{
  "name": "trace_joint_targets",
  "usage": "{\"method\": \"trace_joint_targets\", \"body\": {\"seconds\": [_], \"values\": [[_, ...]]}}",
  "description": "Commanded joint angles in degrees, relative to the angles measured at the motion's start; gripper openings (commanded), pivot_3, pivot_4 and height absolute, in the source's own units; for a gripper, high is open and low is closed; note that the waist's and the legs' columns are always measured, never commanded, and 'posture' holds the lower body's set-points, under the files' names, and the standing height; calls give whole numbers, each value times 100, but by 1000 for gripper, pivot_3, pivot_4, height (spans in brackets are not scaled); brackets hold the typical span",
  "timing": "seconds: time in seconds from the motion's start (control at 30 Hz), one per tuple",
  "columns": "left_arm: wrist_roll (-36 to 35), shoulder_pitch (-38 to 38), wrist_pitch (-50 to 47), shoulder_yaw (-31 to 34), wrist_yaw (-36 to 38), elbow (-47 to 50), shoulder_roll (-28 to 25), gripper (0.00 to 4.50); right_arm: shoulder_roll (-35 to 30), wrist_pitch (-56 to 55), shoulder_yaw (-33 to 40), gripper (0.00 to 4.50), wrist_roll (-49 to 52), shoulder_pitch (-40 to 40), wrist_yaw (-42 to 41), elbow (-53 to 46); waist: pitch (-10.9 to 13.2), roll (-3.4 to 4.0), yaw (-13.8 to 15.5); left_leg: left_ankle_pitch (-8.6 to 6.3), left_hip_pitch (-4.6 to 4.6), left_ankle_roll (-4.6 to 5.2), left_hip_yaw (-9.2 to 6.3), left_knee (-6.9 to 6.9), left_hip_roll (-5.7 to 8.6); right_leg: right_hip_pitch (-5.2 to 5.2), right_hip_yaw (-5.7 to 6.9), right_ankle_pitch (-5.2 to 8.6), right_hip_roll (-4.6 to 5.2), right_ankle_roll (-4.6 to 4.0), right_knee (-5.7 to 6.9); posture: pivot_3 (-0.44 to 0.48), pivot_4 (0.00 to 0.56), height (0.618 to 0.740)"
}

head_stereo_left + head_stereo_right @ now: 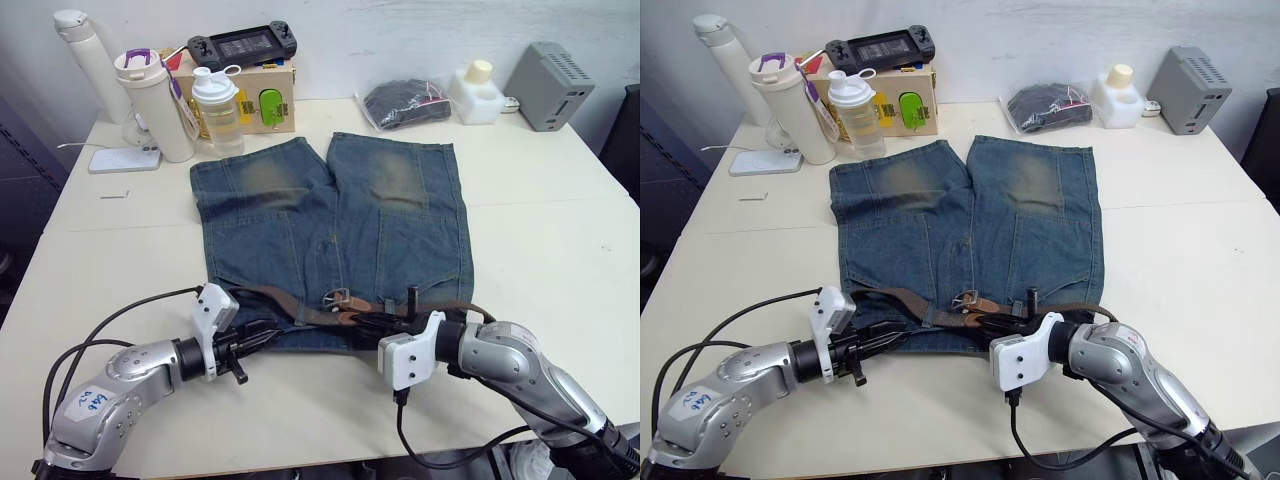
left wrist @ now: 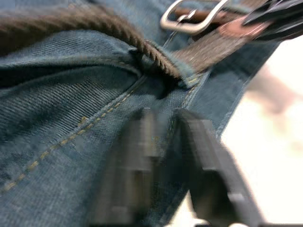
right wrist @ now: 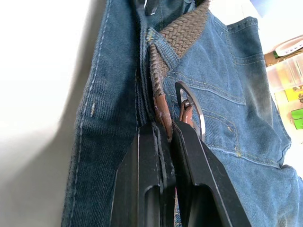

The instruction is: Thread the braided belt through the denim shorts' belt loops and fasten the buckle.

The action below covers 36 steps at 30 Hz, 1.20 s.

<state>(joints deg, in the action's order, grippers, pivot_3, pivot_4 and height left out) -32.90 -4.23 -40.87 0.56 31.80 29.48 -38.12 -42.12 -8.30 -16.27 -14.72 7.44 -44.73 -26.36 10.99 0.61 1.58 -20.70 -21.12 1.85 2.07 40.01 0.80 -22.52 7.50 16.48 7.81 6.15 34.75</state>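
Braided belt [image 1: 290,305] already lies along the denim shorts' [image 1: 330,225] waistband on the tabletop [image 1: 560,250], its leather tip pinched by the right fingers [image 3: 189,156] beside the unfastened buckle [image 1: 336,297]; left fingers [image 2: 208,165] slightly spread.

Two arms, silver-grey rounded metal shells with small dark screws. Left arm [image 1: 110,395]: white label with blue handwriting on the shell; black cable looping from it to the wrist. Right arm [image 1: 520,365]: black cable hanging under the wrist. Each wrist carries a white angular camera block. Left claw [image 1: 262,334] and right claw [image 3: 164,142]: two black fingers each.
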Motion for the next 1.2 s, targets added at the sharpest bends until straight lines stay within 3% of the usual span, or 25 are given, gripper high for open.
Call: {"method": "trace_joint_targets", "body": {"seconds": [0.03,0.23,0.47,0.6,0.73,0.87,0.97,1.03,1.13,1.2], "values": [[1012,-334,392,-697,-27,-114,-318,71,-91,307,473,0,412,29,-136,-579,-2,3,-3,0,1,0,1,0,0,0,-1,0,0,0,-1,0,150,690],[1646,-402,916,-1013,-89,-548,-235,71,-208,1089,1125,0,1044,276,-376,-1158,-24,37,21,-5,6,3,1,0,2,5,0,0,19,0,-6,0,150,690],[1816,-384,1232,-983,63,-636,-236,71,-495,1914,2210,0,1950,1429,-452,-543,-25,39,51,-7,10,15,1,2,9,6,8,0,37,0,-1,0,150,690],[1880,-352,1499,-942,102,-743,-163,71,-589,1694,2179,0,1842,1439,-456,-200,-25,38,90,-5,6,18,1,2,15,5,12,0,42,0,-1,0,150,690],[1477,-303,1719,-477,236,-614,-31,71,-472,1588,1881,0,1786,1344,-440,-265,-24,38,100,-2,6,24,4,3,22,3,12,0,48,1,8,0,150,690],[827,-153,1766,192,545,-502,55,1250,-378,1579,1676,0,1729,1394,-392,-333,-21,35,73,-1,2,23,4,2,20,-3,12,0,46,1,11,0,150,690],[48,33,1467,717,875,-262,-46,2569,-325,1521,1502,0,1680,1437,-392,-366,-15,27,38,-1,-3,22,4,2,18,-8,14,0,42,1,13,0,150,690],[-938,261,853,1180,1116,-45,-288,3372,-298,1475,1402,0,1656,1465,-395,-364,-6,13,9,-1,-6,22,2,3,18,-7,17,0,42,1,21,0,150,690],[-1894,504,226,1619,1320,-14,-564,3372,-273,1342,1241,0,1537,1489,-423,-313,0,4,-21,-1,-8,22,-1,5,18,-5,17,-1,43,1,26,0,150,690],[-2153,562,-17,1674,1280,-40,-602,3372,-260,1261,1154,0,1463,1491,-419,-265,0,5,-26,-1,-7,22,0,5,19,-4,16,-1,42,2,25,0,150,690]]}}
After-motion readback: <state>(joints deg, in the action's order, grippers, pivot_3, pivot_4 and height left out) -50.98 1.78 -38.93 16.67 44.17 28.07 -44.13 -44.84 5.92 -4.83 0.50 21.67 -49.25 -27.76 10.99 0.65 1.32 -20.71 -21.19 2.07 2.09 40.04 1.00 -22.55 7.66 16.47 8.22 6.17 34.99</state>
